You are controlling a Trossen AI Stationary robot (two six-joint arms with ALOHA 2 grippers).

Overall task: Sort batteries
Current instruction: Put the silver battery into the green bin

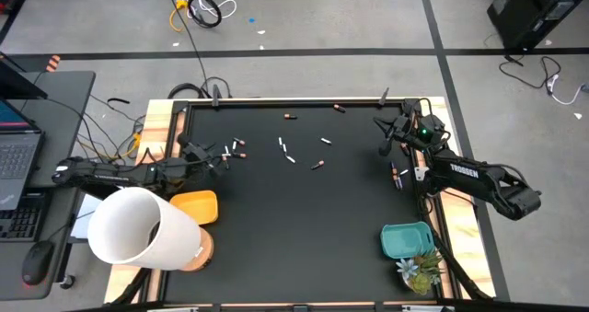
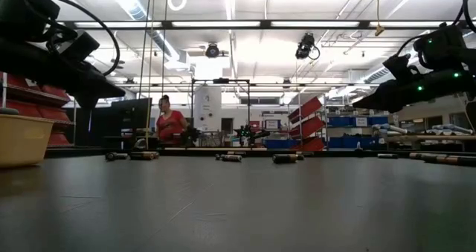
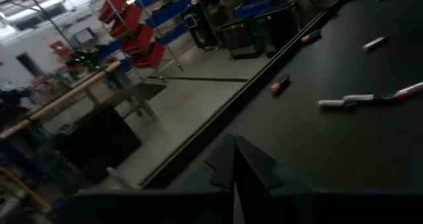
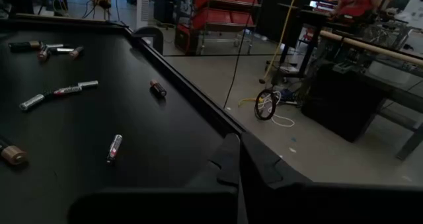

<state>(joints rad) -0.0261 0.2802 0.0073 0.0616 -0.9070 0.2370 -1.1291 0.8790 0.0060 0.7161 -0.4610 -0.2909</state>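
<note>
The table has a flat matte black top framed by pale wooden edges. The batteries are small slim cylinders scattered loose across the far half of the black surface: some white or silvery, others dark with copper-coloured ends, and several lie just beside the right arm near the table's right edge.

The left gripper hovers at the left side of the table, its dark angular fingers pressed together with nothing between them. The right gripper hovers near the far right corner, also closed and empty; its arm carries white lettering that reads "TROSSEN".

A smooth yellow tray and a white cylindrical tub stand at the near left. A teal tray sits near right.
</note>
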